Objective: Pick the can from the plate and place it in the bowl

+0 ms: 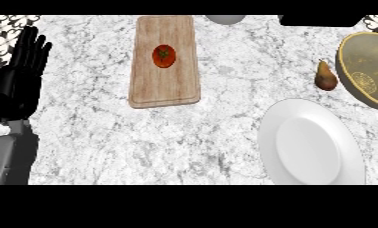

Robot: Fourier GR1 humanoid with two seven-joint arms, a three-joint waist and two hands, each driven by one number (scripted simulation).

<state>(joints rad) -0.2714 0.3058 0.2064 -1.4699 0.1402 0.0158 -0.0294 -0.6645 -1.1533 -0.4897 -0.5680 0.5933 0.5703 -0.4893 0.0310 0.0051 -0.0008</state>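
Observation:
The white plate [310,144] lies at the lower right with nothing on it. At the right edge stands the yellowish bowl [353,52], cut off by the frame. Inside it, low against the wall, a round gold pattern [365,80] shows; it is part of the bowl itself. My left hand [22,79] rests at the far left edge, fingers straight and pointing up, holding nothing, far from plate and bowl. My right hand does not show anywhere.
A wooden cutting board [164,62] with a red tomato [164,55] lies at the upper middle. A brown pear [325,77] stands just left of the bowl. A pale rounded object [225,19] and a black object [317,20] sit at the counter's back edge.

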